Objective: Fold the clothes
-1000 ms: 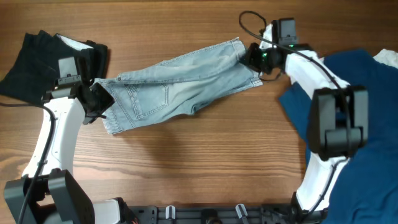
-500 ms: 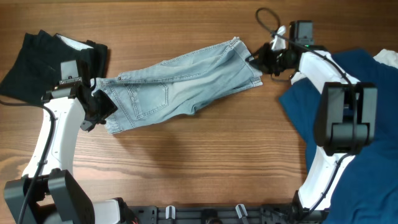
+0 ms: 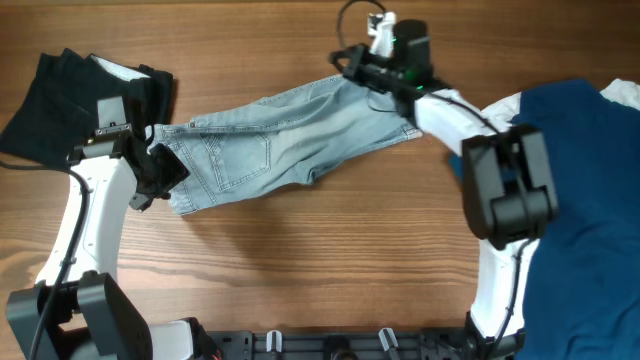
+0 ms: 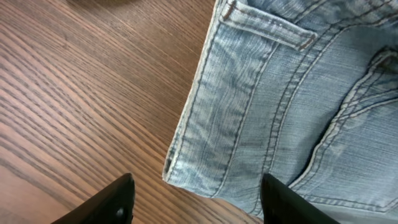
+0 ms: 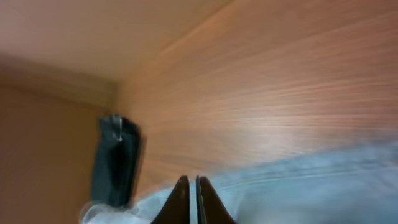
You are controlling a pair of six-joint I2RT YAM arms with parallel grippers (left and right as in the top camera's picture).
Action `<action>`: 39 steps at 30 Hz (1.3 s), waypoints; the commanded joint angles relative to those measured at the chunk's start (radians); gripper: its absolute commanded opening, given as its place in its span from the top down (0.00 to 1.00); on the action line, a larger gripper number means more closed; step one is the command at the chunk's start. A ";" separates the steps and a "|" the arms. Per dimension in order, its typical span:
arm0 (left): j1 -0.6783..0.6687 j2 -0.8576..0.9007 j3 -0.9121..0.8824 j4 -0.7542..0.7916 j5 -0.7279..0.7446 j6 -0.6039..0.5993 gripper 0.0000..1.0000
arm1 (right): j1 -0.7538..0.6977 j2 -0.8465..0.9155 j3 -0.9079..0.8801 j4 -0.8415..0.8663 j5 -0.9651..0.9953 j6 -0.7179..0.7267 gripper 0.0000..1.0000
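Note:
Pale-blue denim shorts (image 3: 280, 145) lie across the middle of the table, waistband at the left. My left gripper (image 3: 160, 172) is open at the waistband's corner. In the left wrist view the waistband corner (image 4: 217, 143) lies just ahead of the spread fingers (image 4: 196, 199), apart from them. My right gripper (image 3: 352, 62) is at the shorts' far upper edge, shut and empty above the cloth. The right wrist view is blurred; its fingers (image 5: 191, 186) are pressed together with denim (image 5: 298, 186) beyond them. A black garment (image 3: 50, 90) lies at the far left. A navy garment (image 3: 580, 200) lies at the right.
A white cloth (image 3: 120, 70) peeks from under the black garment. Another white piece (image 3: 625, 92) shows at the right edge by the navy garment. The right arm's cable (image 3: 350, 15) loops near the table's far edge. Bare wood (image 3: 300, 260) fills the front.
My right gripper has swung left from the shorts' right end. The left gripper has stayed at the waistband.

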 commanded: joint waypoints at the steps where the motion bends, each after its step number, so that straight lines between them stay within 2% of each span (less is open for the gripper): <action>1: 0.003 -0.003 0.012 -0.024 -0.013 0.029 0.32 | -0.053 -0.051 -0.005 -0.272 -0.066 -0.255 0.87; 3: 0.003 -0.003 0.012 -0.040 -0.014 0.050 0.33 | -0.051 -0.050 -0.006 -0.459 -0.045 -0.293 0.86; 5: 0.003 -0.003 0.012 -0.037 -0.013 0.049 0.34 | 0.007 -0.035 -0.008 -0.517 -0.023 -0.301 0.83; 6: 0.003 -0.003 0.012 -0.029 -0.013 0.049 0.34 | 0.044 -0.027 -0.008 -0.496 0.032 -0.244 0.79; 8: 0.003 -0.003 0.012 -0.018 -0.013 0.049 0.33 | 0.105 -0.003 -0.008 -0.449 0.182 -0.085 0.83; 9: 0.003 -0.003 0.012 -0.014 -0.013 0.049 0.33 | 0.135 0.019 -0.008 -0.402 0.222 -0.011 0.85; 11: 0.003 -0.003 0.012 -0.006 -0.013 0.048 0.33 | 0.180 0.086 -0.008 -0.164 0.224 0.118 0.91; 13: 0.003 -0.003 0.012 -0.008 -0.013 0.049 0.33 | 0.172 0.110 -0.008 0.068 0.220 0.147 0.96; 15: 0.003 -0.003 0.012 -0.010 -0.013 0.049 0.32 | 0.130 0.069 -0.002 0.156 0.208 0.049 0.96; 19: 0.003 -0.003 0.012 -0.011 -0.013 0.049 0.30 | 0.027 -0.072 0.000 -0.065 0.229 -0.217 0.95; 20: 0.003 -0.003 0.012 -0.011 -0.013 0.049 0.28 | 0.003 -0.099 0.000 -0.160 0.277 -0.257 0.90; 22: 0.003 -0.003 0.012 -0.020 -0.013 0.050 0.25 | -0.039 -0.109 0.000 -0.327 0.335 -0.367 0.57; 24: 0.003 -0.003 0.012 -0.042 -0.013 0.050 0.25 | -0.076 -0.100 -0.001 -0.476 0.423 -0.447 0.47; 30: 0.003 -0.003 0.012 -0.045 -0.013 0.049 0.23 | -0.196 -0.089 -0.006 -0.742 0.428 -0.571 0.46; 35: 0.003 -0.003 0.012 -0.050 -0.013 0.050 0.23 | -0.201 -0.089 -0.085 -0.746 0.229 -0.665 0.44; 36: 0.003 -0.003 0.012 -0.053 -0.013 0.049 0.23 | -0.199 -0.089 -0.113 -0.745 0.126 -0.709 0.46; 39: 0.003 -0.003 0.012 -0.052 -0.013 0.049 0.22 | -0.199 -0.089 -0.128 -0.729 0.007 -0.759 0.54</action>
